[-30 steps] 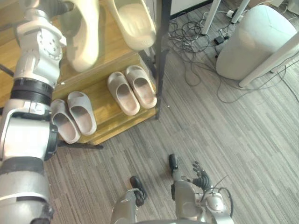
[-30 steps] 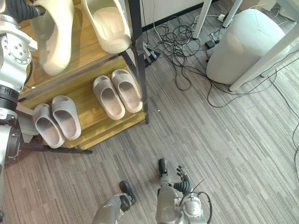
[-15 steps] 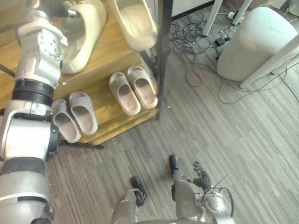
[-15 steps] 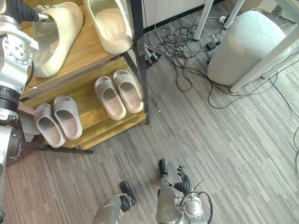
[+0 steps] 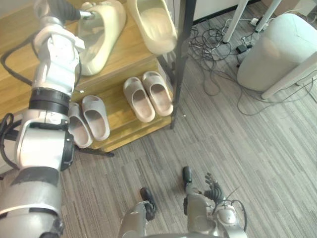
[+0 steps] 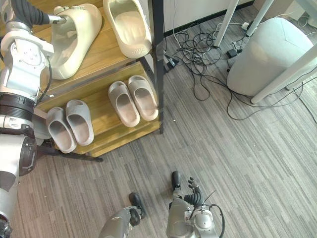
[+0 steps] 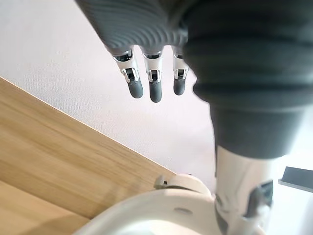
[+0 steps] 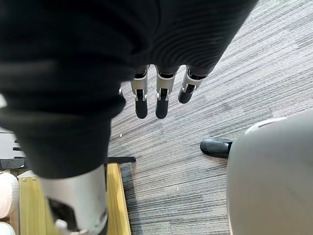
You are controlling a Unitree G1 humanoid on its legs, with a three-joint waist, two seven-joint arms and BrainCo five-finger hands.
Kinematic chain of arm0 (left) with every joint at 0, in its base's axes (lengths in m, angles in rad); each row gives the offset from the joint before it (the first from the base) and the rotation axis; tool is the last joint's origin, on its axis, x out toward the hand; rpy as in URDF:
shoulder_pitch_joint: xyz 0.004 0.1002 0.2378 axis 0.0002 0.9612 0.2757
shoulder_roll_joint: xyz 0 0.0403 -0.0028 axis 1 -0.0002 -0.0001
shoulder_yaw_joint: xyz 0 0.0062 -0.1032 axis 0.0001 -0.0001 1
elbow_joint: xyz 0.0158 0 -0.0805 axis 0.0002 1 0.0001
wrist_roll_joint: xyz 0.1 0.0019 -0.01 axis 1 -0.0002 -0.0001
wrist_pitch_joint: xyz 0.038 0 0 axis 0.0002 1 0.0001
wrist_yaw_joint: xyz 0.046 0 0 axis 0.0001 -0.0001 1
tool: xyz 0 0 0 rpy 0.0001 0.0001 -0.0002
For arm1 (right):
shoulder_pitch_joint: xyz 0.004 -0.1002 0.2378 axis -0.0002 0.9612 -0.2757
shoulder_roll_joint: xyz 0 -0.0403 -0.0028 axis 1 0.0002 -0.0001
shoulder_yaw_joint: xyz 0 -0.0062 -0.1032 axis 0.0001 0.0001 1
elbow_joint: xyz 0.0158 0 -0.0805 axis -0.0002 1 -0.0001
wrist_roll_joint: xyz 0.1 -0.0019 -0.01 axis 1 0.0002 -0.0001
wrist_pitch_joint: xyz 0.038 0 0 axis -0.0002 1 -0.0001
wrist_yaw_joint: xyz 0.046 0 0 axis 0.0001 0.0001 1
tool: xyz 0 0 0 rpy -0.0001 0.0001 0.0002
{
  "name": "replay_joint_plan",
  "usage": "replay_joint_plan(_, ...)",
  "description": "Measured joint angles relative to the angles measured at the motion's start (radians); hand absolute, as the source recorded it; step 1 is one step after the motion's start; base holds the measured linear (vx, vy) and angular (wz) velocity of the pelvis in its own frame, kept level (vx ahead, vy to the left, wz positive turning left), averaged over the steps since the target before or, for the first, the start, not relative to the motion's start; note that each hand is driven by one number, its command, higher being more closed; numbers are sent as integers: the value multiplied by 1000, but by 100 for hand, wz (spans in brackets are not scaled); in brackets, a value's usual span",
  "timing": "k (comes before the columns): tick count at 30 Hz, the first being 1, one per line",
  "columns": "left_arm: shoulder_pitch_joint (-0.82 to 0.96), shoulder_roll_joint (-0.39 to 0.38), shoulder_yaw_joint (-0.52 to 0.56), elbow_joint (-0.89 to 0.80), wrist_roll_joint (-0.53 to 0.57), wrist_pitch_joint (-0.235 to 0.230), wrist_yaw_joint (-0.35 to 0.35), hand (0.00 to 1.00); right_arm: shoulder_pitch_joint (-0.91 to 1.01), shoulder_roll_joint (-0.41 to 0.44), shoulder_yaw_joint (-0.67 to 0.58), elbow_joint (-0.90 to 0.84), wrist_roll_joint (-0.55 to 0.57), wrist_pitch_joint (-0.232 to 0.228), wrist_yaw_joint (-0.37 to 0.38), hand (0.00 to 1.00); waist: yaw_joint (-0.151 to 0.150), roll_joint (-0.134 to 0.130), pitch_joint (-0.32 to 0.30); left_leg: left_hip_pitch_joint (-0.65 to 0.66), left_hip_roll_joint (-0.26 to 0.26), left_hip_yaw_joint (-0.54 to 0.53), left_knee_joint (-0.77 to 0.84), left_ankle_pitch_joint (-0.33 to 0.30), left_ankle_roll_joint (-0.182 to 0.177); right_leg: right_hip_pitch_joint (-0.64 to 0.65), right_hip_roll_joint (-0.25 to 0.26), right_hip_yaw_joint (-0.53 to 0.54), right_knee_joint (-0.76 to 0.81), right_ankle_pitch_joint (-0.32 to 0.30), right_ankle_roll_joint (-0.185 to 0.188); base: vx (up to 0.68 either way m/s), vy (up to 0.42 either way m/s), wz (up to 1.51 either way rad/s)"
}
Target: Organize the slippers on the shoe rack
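Note:
A cream slipper lies on the upper wooden shelf of the rack, beside its mate. My left hand is at the first slipper's toe end; the left wrist view shows its fingers straight and off the slipper, with only the thumb down by the rim. On the lower shelf stand a beige pair and a grey pair. My right hand hangs low over the floor, fingers relaxed and holding nothing.
A black rack post runs down the shelf's right side. Tangled cables lie on the grey floor behind it. A rounded grey pouf and white table legs stand at the far right.
The cream slipper, raised and tilted a second ago, now lies on the upper shelf. The whole picture has shifted a little, so the camera moved.

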Motion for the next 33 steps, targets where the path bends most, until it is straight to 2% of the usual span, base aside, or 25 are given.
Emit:
replay_joint_plan(7,100,-33,70,-87,-93,-18,17,0,-20,3,-2,34,-27,13,-4,0,14,2,-5,19,-13,-15,-44,26,1,10,-11,-13,0,-6,3,-22,26,9)
replay_joint_plan(11,180,-62,136,-105,-228,-35,17,0,-27,5,-6,57,-37,29,-6,0,21,6,-25,31,-18,-19,-70,40,-1,13,-13,-22,0,-7,5,-4,15,3)
replay_joint_plan(16,271,-106,145,-139,-389,-52,13,0,-28,7,-15,76,-38,43,-17,0,33,7,-34,70,-22,-41,-90,50,-3,57,-13,-44,0,-17,9,-12,30,12)
replay_joint_plan(19,329,-120,146,-164,-485,-85,-15,0,-29,7,-15,87,-39,57,-18,0,45,8,-45,86,-27,-45,-123,59,-11,63,-15,-49,0,-27,8,-36,16,9)
replay_joint_plan(23,383,-121,146,-174,-603,-91,-39,0,-48,8,-16,125,-42,71,-18,0,58,9,-52,125,-32,-48,-192,100,-12,71,-12,-66,0,-31,1,-14,4,3)
replay_joint_plan(30,452,-186,107,-218,-654,-108,-78,0,-72,9,-14,164,-47,93,-17,0,65,11,-57,190,-35,-63,-265,134,-18,113,-4,-89,0,-44,-3,-3,19,6)
replay_joint_plan(33,495,-220,73,-228,-653,-108,-83,0,-72,17,-12,170,-47,100,-18,0,65,10,-83,205,-37,-64,-292,141,-19,117,-4,-93,0,-49,1,-2,34,3)
